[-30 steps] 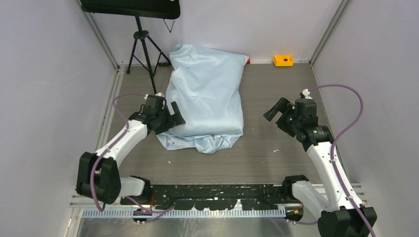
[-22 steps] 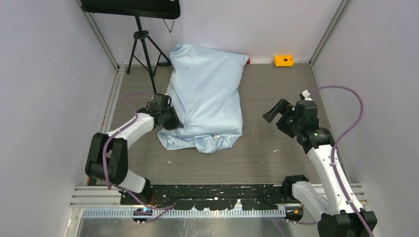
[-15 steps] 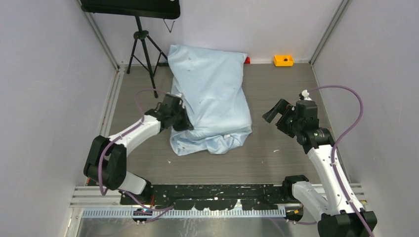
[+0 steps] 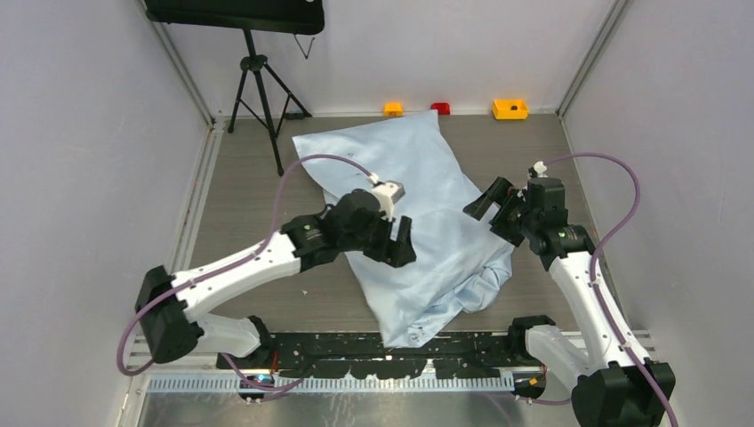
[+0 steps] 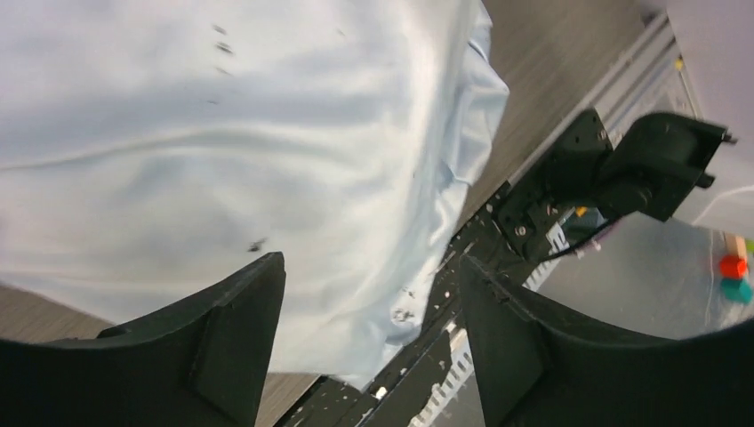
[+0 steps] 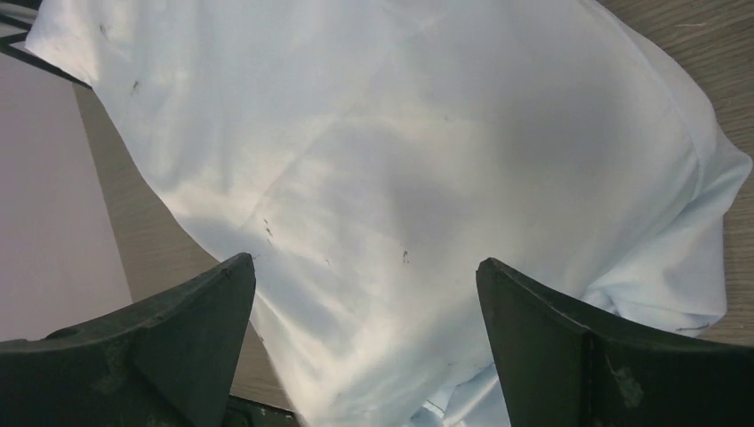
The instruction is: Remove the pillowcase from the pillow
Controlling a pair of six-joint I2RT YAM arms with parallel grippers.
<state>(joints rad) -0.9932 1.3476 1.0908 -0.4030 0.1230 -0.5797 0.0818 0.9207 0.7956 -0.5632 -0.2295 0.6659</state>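
Note:
The light-blue pillowcase (image 4: 427, 178) lies spread diagonally across the table, from the back centre to the front rail, with its near end bunched. The pillow is hidden; only blue fabric shows. My left gripper (image 4: 397, 242) hovers over the middle of the pillowcase, open, with nothing between its fingers. In the left wrist view the left gripper (image 5: 372, 262) looks down on the pillowcase (image 5: 222, 133) and its near edge. My right gripper (image 4: 492, 200) stands open at the fabric's right side. In the right wrist view the right gripper (image 6: 364, 261) has the pillowcase (image 6: 427, 133) below it.
A black tripod (image 4: 258, 80) stands at the back left. An orange block (image 4: 393, 108), a red block (image 4: 440, 108) and a yellow box (image 4: 509, 108) sit along the back wall. The black front rail (image 4: 338, 342) touches the fabric's near corner. Walls close both sides.
The left gripper shut on the pillowcase's left edge, swung it right and toward the front, then opened. The fabric now lies diagonal. The right gripper moved slightly back and inward, staying open.

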